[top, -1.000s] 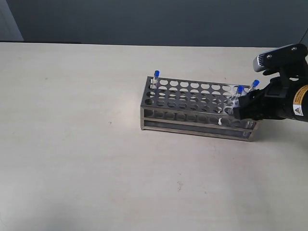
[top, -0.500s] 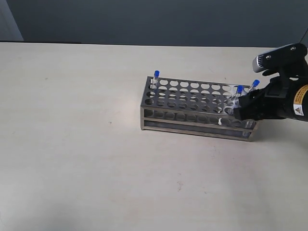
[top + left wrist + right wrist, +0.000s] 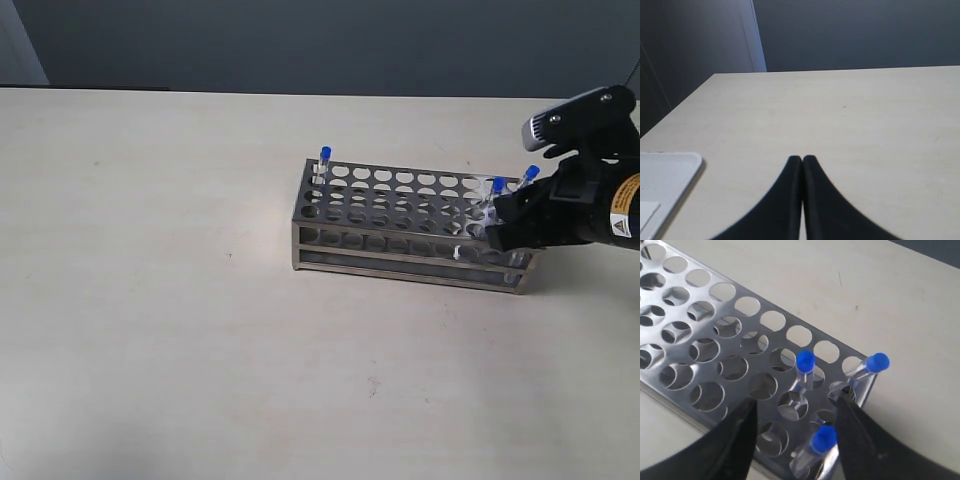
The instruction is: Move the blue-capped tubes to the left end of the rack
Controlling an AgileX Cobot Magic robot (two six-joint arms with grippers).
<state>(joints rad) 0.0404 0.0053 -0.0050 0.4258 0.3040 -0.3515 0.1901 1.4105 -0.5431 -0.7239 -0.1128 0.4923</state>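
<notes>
The steel rack (image 3: 400,262) stands on the table right of centre. One blue-capped tube (image 3: 325,156) stands at its far left corner. Two more blue-capped tubes (image 3: 498,186) (image 3: 530,173) lean at its right end. In the right wrist view, three blue-capped tubes (image 3: 805,360) (image 3: 878,362) (image 3: 824,438) lean in holes at the end of the rack (image 3: 760,313). My right gripper (image 3: 794,402) is open over that end. The nearest tube lies between its fingers, close to one finger (image 3: 860,427). My left gripper (image 3: 802,159) is shut on nothing over bare table.
The corner of a white tray (image 3: 670,170) lies on the table by the left gripper. A dark wall runs behind the table's far edge. The rack's other holes show no tubes.
The right arm has shifted very slightly over the rack's right end. The tubes and rack have not moved.
</notes>
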